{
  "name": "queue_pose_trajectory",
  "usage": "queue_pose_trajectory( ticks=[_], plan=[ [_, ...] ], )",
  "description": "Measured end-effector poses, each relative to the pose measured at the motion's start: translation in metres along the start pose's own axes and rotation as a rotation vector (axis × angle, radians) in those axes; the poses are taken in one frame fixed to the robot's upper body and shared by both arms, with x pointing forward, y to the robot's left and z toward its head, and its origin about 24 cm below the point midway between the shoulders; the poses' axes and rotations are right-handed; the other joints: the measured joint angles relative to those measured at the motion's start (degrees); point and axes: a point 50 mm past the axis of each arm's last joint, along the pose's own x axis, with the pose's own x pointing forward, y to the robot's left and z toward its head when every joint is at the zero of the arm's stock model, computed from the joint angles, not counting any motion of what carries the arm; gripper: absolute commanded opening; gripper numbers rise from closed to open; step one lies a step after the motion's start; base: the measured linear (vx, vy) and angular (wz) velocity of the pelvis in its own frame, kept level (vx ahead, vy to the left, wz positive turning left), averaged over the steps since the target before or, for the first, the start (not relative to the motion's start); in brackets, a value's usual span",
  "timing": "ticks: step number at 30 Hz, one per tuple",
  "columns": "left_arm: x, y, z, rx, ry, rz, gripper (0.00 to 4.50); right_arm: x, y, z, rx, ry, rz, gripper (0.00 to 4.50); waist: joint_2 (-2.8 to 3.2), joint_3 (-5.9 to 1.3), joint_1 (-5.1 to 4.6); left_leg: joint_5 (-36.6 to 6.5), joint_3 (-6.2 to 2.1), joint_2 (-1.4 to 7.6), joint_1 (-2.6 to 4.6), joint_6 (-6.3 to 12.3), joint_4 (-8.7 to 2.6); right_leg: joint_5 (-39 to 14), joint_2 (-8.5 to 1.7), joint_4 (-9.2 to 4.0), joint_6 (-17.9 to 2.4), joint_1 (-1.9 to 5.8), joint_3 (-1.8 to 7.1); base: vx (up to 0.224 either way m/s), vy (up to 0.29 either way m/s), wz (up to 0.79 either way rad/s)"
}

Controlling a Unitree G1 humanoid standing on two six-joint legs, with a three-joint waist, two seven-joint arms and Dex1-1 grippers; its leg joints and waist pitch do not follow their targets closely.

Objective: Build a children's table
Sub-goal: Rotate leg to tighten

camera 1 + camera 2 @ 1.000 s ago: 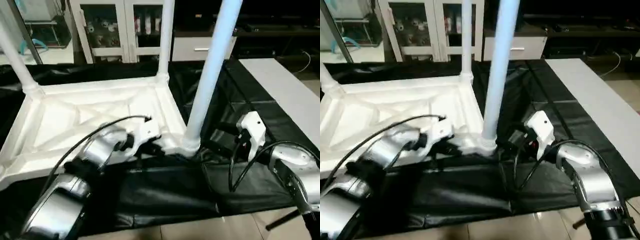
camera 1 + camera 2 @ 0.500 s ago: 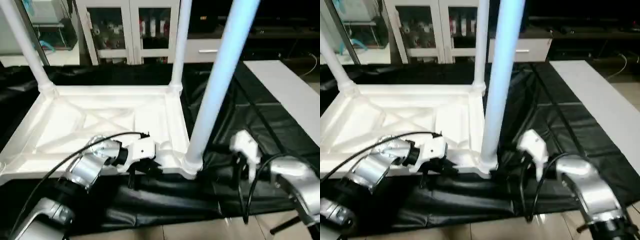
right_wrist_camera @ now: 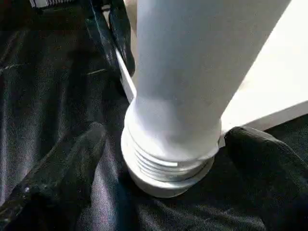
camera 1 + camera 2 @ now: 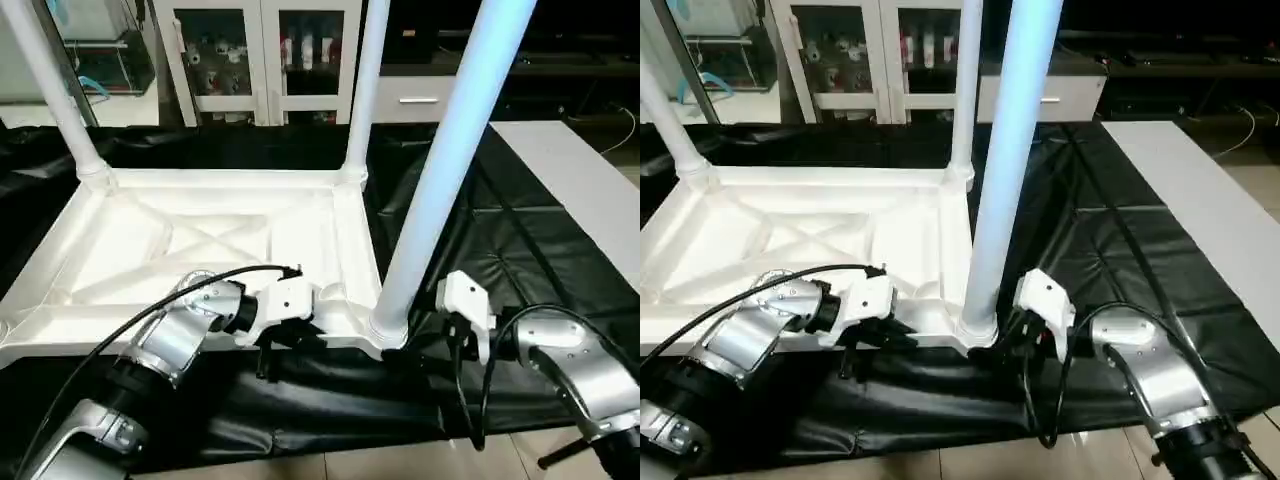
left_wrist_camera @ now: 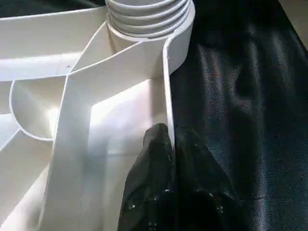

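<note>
Upturned table top (image 4: pixel 200 240) on sheet (image 4: pixel 480 250), legs (image 4: pixel 450 150) upright at corners, cabinet (image 4: pixel 260 60) behind

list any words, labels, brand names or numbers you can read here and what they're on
None can be read.
Table top, legs and both pincers, left and right: no print or marks showing.
Items on the cabinet shelves behind the glass doors: any labels too small and blurred to read.

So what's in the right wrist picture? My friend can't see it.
A thick white table leg stands up in its round corner socket. The right gripper has one black finger on each side of it, open. Black sheet lies underneath.
</note>
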Motion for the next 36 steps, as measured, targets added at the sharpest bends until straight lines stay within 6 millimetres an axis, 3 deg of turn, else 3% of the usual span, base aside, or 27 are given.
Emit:
queue_pose_trajectory(
  ticks=[7, 8, 27, 36],
  plan=[
    [0.0003, -0.0001, 0.0003, 0.000, -0.001, -0.002, 0.00, 0.0060, -0.0016, 0.0053, 0.015, -0.060, 0.019, 4.45, -0.02, -0.01, 0.09, 0.0, 0.01, 0.00, 0.00, 0.00, 0.00, 0.0, 0.00, 0.00, 0.0, 0.00, 0.00, 0.000, 0.000, 0.00],
    [0.0003, -0.0001, 0.0002, 0.000, -0.001, -0.001, 0.00, 0.0061, -0.0016, 0.0054, 0.013, -0.064, 0.020, 4.19, -0.03, -0.01, 0.07, 0.0, 0.01, 0.00, 0.00, 0.00, 0.00, 0.0, 0.00, 0.00, 0.0, 0.00, 0.00, 0.000, 0.000, 0.00],
    [0.0000, -0.0001, -0.0002, -0.008, 0.001, -0.004, 0.00, 0.0054, -0.0048, 0.0021, 0.025, -0.066, 0.037, 2.74, -0.08, -0.05, 0.07, 0.0, 0.01, 0.00, 0.02, 0.00, 0.00, 0.0, 0.00, 0.01, 0.0, 0.02, -0.01, 0.000, 0.000, 0.00],
    [-0.0011, 0.0001, -0.0011, -0.020, 0.000, -0.005, 0.00, 0.0064, -0.0057, 0.0019, 0.036, -0.079, 0.045, 2.54, -0.09, -0.07, -0.09, 0.0, 0.01, 0.00, 0.05, 0.00, -0.01, 0.0, 0.00, 0.02, 0.0, 0.03, 0.00, 0.000, 0.000, 0.00]
  ],
)
